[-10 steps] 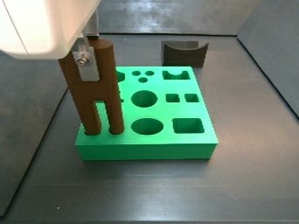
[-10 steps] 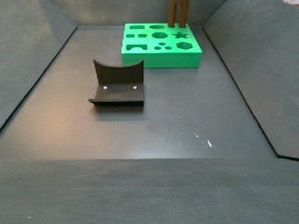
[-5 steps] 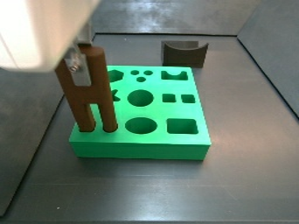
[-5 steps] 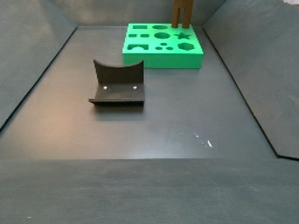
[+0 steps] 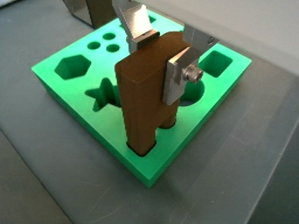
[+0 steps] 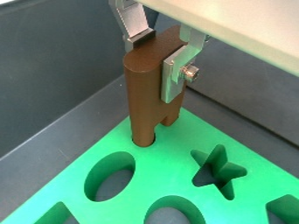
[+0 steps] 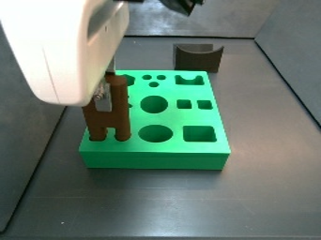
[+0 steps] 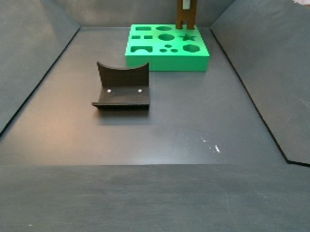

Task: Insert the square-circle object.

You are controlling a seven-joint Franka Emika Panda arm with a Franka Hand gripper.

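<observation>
The square-circle object [image 5: 146,109] is a brown two-pronged piece, upright, with both prongs down in holes at a corner of the green block [image 5: 176,150]. My gripper [image 5: 160,57] is shut on its top, silver fingers [image 5: 179,77] pressed on opposite faces. It shows the same way in a wrist view [image 6: 149,96], with the gripper [image 6: 158,57] above the block [image 6: 163,162]. In a side view the piece [image 7: 111,117] stands at the block's [image 7: 207,155] near-left corner under the gripper [image 7: 107,91]. In a side view only a part of the piece [image 8: 186,16] shows over the block [image 8: 169,62].
The dark grey block with a curved cut-out [image 7: 197,56] stands behind the green block and apart from it, and in a side view [image 8: 121,88] it lies mid-floor. Dark walls enclose the floor. The block's other shaped holes are open.
My gripper has come down with the piece. Its prongs now sit deeper in the green block's holes, and the piece stands lower above the block than before.
</observation>
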